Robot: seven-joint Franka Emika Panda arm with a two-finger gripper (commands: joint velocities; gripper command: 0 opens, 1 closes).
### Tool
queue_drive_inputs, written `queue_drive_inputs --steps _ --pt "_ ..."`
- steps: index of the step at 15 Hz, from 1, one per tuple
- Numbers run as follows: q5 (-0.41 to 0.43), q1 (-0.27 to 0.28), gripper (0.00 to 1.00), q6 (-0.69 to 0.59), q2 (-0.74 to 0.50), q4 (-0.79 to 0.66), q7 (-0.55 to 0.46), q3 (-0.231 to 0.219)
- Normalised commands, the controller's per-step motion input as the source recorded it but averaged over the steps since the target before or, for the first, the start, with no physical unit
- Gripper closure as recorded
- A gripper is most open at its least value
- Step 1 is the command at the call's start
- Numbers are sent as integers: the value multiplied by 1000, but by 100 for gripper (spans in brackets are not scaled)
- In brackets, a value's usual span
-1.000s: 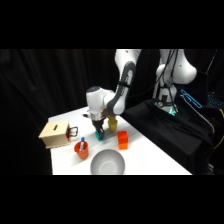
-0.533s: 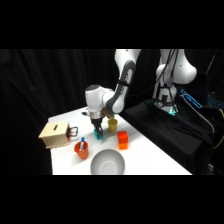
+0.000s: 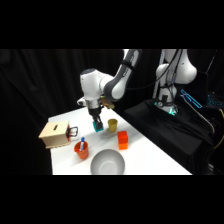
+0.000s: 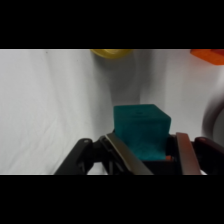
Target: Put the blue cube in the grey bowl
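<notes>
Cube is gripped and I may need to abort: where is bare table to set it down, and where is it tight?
Bare patches: the right strip beyond the orange block, and the near-right corner beside the grey bowl. Crowded: between the wooden box, the orange cup and the bowl, and around the yellow cup, close to the gripper holding the blue cube.

The arm (image 3: 117, 82) is glossy white with rounded, bulbous segments and dark grey bands at its joints. Its end effector (image 3: 97, 125) is dark below a white wrist housing. Up close, the end effector (image 4: 145, 150) shows black linkage and two flat, pale metallic fingers (image 4: 184, 152).
</notes>
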Motion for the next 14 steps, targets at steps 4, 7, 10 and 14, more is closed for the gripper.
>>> queue_drive_inputs --steps 4,7,10,14 --pt "-134 133 74 -447 -407 -66 218 47" --pt "-121 146 74 -300 -248 -26 241 114" --pt "-120 151 74 -161 -94 51 270 118" --pt "-121 137 74 -39 63 149 259 92"
